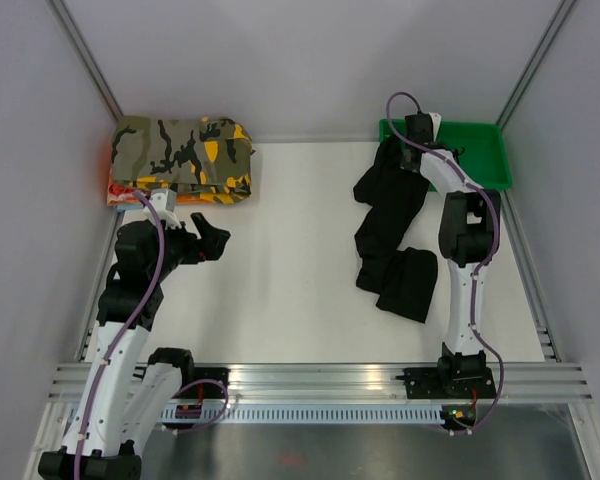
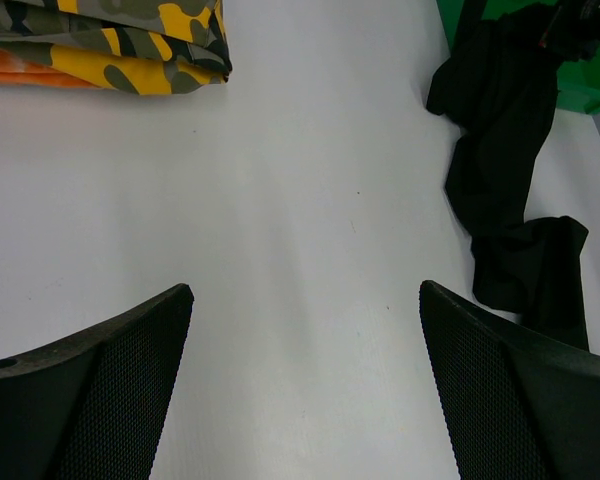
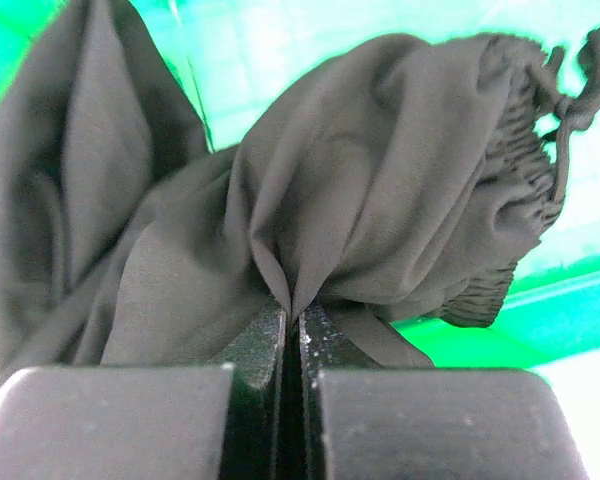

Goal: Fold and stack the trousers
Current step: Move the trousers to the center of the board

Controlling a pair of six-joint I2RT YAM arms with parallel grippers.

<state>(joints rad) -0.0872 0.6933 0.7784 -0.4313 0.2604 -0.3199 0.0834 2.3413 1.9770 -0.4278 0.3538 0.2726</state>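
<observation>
Black trousers (image 1: 392,235) in the top view: we see one end at the near-left corner of the green bin (image 1: 485,150), the rest trailing away from the bin in a rumpled strip on the white table (image 1: 280,290). Right gripper (image 1: 408,152) sits at that bin corner, on the fabric. Left gripper (image 1: 212,235) is well apart from the bin, across the table. A folded camouflage garment (image 1: 185,155) lies just beyond it, also far from the bin.

Left wrist view: left gripper (image 2: 305,385) is spread wide with nothing between its fingers (image 2: 110,390), over bare table. We see the trousers (image 2: 505,170) running from the bin (image 2: 585,95) down onto the table. The camouflage garment (image 2: 130,45) is at the opposite side from the bin.

Right wrist view: right gripper (image 3: 293,315) is clamped tight on a pinch of the trousers (image 3: 380,180). We see gathered waistband and a drawstring (image 3: 570,100) bunched above the jaws, with the bin (image 3: 280,60) green behind the cloth.
</observation>
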